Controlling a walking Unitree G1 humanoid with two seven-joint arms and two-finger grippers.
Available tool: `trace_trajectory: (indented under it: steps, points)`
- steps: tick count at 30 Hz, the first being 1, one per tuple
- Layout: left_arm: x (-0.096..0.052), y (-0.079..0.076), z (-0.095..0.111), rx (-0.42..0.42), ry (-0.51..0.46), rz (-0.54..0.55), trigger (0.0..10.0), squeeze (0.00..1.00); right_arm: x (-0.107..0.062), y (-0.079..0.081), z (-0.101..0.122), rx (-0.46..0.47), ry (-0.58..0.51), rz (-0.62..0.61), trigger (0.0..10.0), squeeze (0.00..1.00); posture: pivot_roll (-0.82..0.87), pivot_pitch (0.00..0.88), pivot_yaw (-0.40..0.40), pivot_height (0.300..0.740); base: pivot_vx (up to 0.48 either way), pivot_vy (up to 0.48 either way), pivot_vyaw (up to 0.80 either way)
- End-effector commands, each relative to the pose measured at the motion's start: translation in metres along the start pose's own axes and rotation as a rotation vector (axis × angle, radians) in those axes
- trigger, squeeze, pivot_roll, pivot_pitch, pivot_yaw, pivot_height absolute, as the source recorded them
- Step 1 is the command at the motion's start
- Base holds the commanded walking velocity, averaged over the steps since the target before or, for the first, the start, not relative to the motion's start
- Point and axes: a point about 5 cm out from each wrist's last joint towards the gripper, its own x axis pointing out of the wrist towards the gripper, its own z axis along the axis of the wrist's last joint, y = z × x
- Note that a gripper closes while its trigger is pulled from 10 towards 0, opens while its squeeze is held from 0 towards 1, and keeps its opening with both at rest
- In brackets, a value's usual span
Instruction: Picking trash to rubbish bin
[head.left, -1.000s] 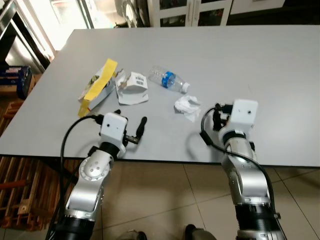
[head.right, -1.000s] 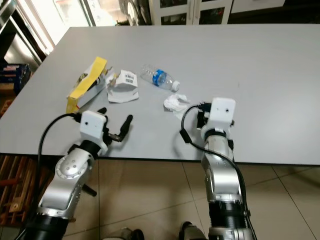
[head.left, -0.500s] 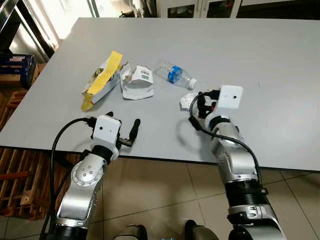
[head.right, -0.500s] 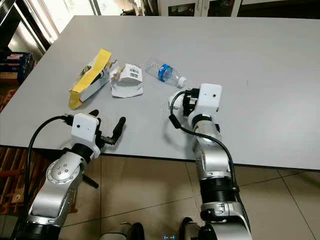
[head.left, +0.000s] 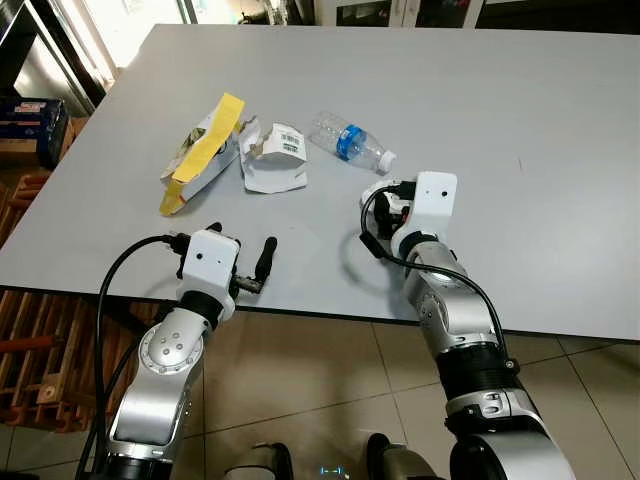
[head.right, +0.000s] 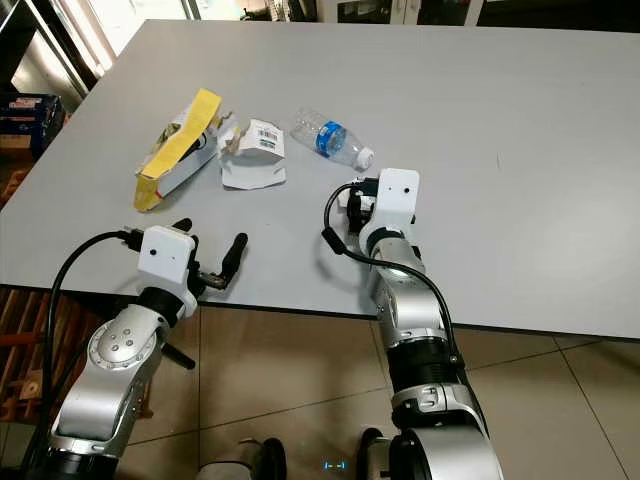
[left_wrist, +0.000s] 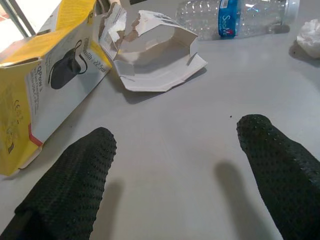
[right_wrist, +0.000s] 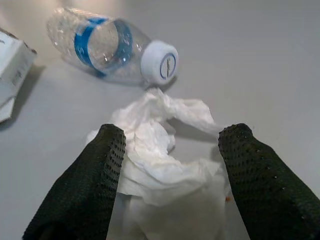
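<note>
Grey table (head.left: 560, 120) holds four bits of trash near its front left part. Crumpled white tissue (right_wrist: 165, 155) lies just in front of the plastic bottle (head.left: 350, 143); the bottle is on its side, blue label band round the middle, white cap pointing toward the tissue, cap close to the tissue's top edge. Right gripper (right_wrist: 172, 177) is down at the tissue w/ its two black fingers spread wide, one on each side of the wad, tissue between them; fingers (right_wrist: 87, 185) not closed on it, whether the pads touch the paper can't be told. In the head views the right arm's white wrist box (head.left: 436, 200) sits over the spot, tissue mostly hidden behind it.

Left of the bottle lies a torn white carton (head.left: 274, 162), flaps open, barcode sticker on top. Left of that, touching or nearly so, a yellow and white box (head.left: 200, 158) lying at an angle.

Left gripper (left_wrist: 175, 175) hovers low over bare table at the front edge, well apart from the trash, fingers (left_wrist: 70, 185) wide open & holding nothing. Beige tiled floor (head.left: 330, 400) below the table edge, wooden slats (head.left: 40, 370) at far left
</note>
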Motion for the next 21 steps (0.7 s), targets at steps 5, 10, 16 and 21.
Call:
trace_trajectory:
  steps: [5, 10, 16, 21]
  points:
    - [-0.005, 0.001, 0.002, 0.002, -0.004, 0.014, 10.0, 0.0, 0.004, 0.0, -0.016, 0.05, 0.109, 0.017, 10.0, 0.0, 0.18, 0.229, 0.047, 0.74, 0.0, 0.0, 0.0]
    - [-0.007, -0.002, 0.0, -0.001, 0.002, 0.009, 10.0, 0.0, 0.005, -0.001, -0.023, 0.076, 0.139, 0.044, 10.0, 0.0, 0.17, 0.235, 0.048, 0.74, 0.0, 0.0, 0.0]
    - [-0.007, -0.005, 0.0, -0.004, 0.005, 0.002, 10.0, 0.0, 0.005, -0.006, -0.034, 0.11, 0.167, 0.045, 3.6, 0.0, 0.17, 0.235, 0.047, 0.74, 0.0, 0.0, 0.0]
    - [-0.005, -0.004, 0.002, -0.004, 0.002, 0.004, 10.0, 0.0, 0.002, -0.002, -0.04, 0.14, 0.174, 0.078, 0.0, 0.0, 0.17, 0.236, 0.046, 0.74, 0.0, 0.0, 0.0]
